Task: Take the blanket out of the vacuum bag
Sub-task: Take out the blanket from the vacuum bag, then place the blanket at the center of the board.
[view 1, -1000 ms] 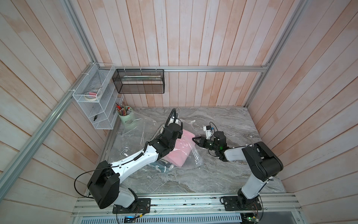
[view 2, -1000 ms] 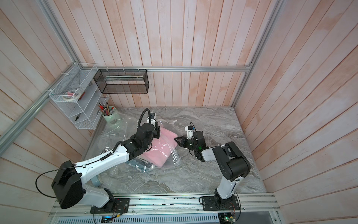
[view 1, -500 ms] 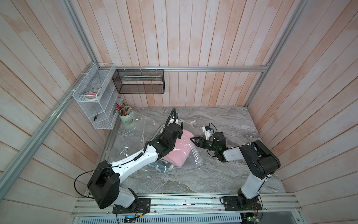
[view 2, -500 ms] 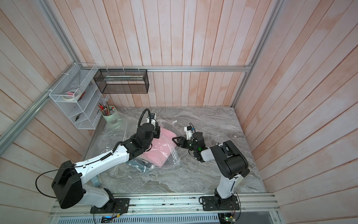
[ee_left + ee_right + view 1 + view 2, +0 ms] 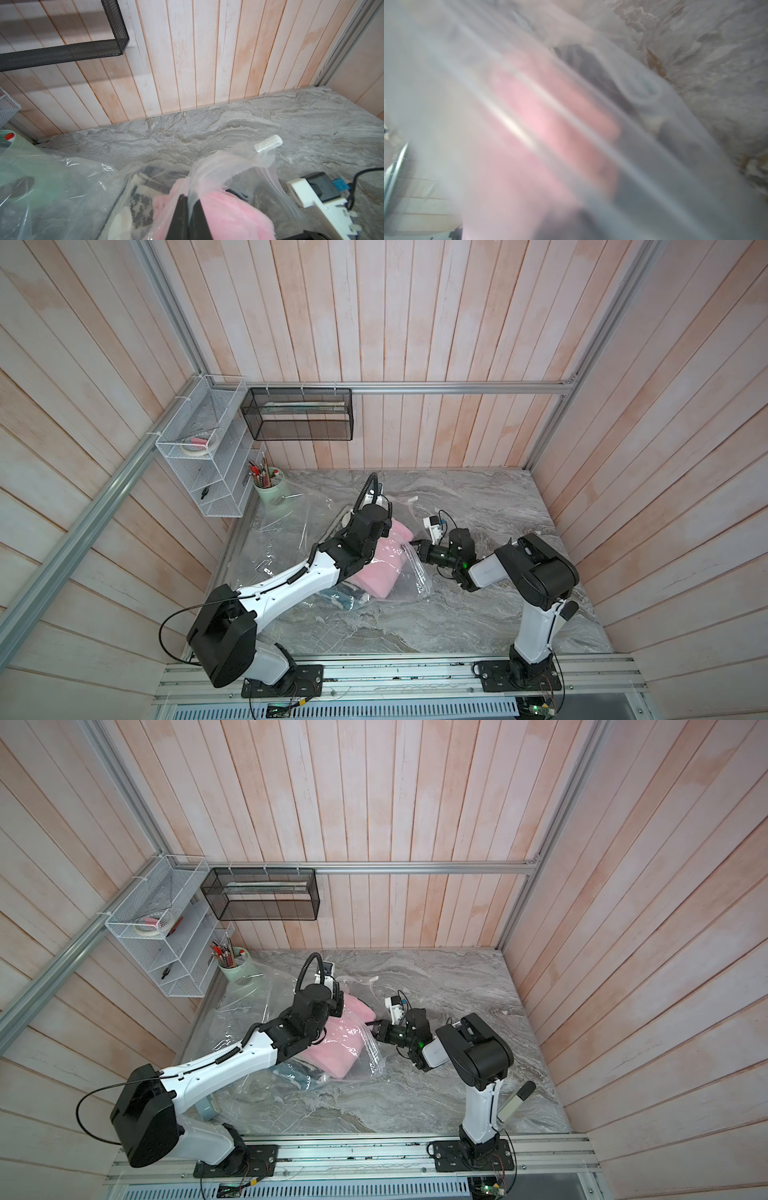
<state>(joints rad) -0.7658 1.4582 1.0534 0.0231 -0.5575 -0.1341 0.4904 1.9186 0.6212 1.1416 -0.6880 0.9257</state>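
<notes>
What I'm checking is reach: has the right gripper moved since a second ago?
Yes. The right gripper has slid a little way across the table, toward the pink blanket in the vacuum bag.

Right wrist view: vacuum bag (image 5: 643,145) film covers the lens. The whole picture is blurred, and the blanket (image 5: 533,120) reads only as a pink smear.

Left wrist view: the left gripper (image 5: 188,200) is cut off by the picture edge; only its fingertips show.

Both top views: the right gripper (image 5: 417,546) tips are at the vacuum bag's film, by the pink blanket. Items in the wire rack (image 5: 195,456) above the desk's far left corner cannot be identified.
</notes>
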